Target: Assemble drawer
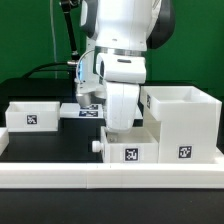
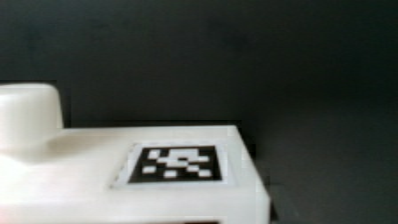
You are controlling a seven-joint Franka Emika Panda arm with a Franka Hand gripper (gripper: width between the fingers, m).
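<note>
Black tabletop (image 1: 45, 148). One housing box (image 1: 182, 118), upright, open side up. Two trays: first tray (image 1: 128, 150) just beside the box on the exterior view's left, knob (image 1: 97, 146) pointing away from it; second tray (image 1: 32, 113) well apart on that side, long axis crosswise. Gripper (image 1: 115, 126) over first tray; jaw opening cannot be told.

The Panda arm (image 1: 122, 30) is held upright at the centre of the scene. Its bulky wrist (image 1: 122, 68) is set directly above the tool (image 1: 118, 118), which is pointed straight down and kept low. The fingertips are hidden, so their spacing cannot be judged.
</note>
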